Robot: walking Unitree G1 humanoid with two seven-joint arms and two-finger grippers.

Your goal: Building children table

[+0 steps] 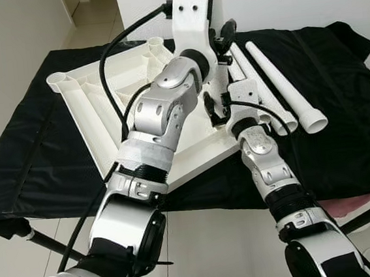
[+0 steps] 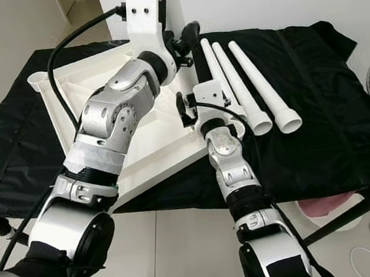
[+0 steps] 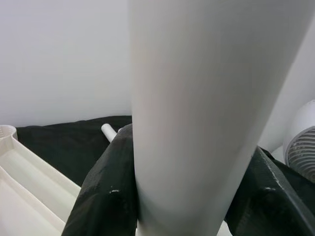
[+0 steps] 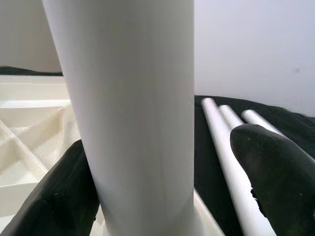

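End effectors (image 3: pixel 182 196) around one leg (image 3: pixel 206 98)

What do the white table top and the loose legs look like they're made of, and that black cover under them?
Table top: likely moulded plastic, matte white, with ribs underneath. Loose legs: seemingly the same plastic, smooth hollow tubes with open ends. Black cover: thin fabric or sheeting with a slight sheen and creases.
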